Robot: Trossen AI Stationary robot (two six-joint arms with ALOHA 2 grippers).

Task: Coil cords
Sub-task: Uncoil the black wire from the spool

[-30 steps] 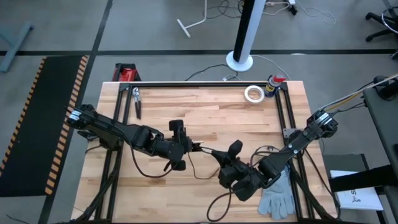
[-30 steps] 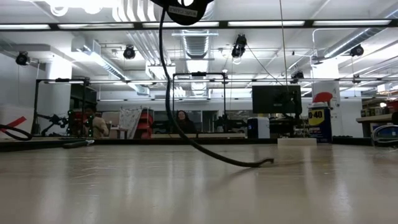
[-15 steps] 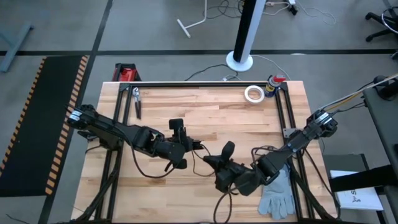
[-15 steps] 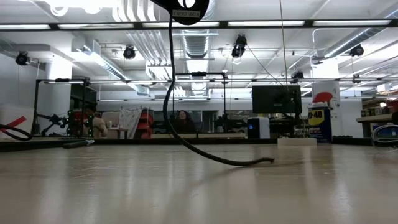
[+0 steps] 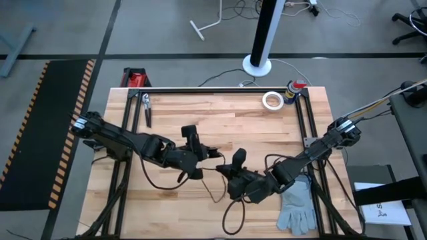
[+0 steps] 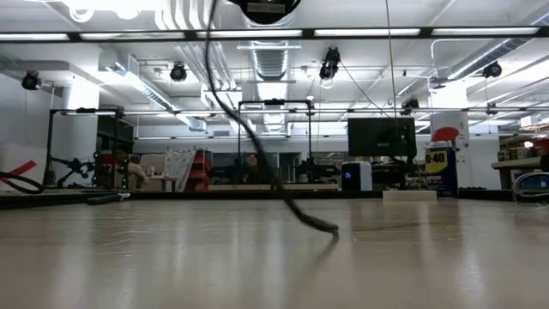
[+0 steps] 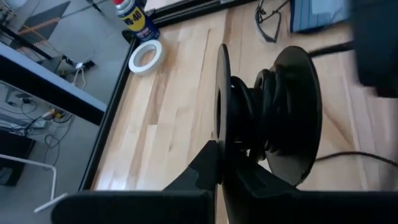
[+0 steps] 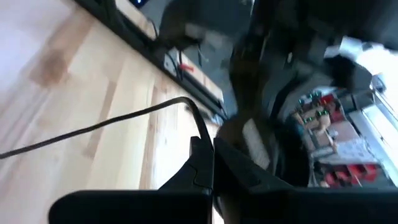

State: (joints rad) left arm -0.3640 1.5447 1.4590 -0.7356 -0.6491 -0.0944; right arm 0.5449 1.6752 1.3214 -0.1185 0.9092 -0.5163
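The thin black flexible cord (image 5: pixel 212 189) lies near the middle of the pale wooden table (image 5: pixel 220 113), part of it wound on a black round spool (image 7: pixel 273 118) and the rest trailing loose toward the near edge, where it curls into a slack loop. It looks light and limp, the sort of thing that flops and springs out of shape, so I would take hold of it close to the spool, where the slack is short, rather than far down the tail.

The left gripper (image 5: pixel 197 155) sits mid-table with the spool right at its fingers; in its wrist view the spool fills the space ahead, and it seems to be pinched there, though I cannot quite see the contact. The right gripper (image 5: pixel 235 175) is just beside it, up above the table, holding the cord between its fingertips. A grey work glove (image 5: pixel 298 205) lies by the right arm.
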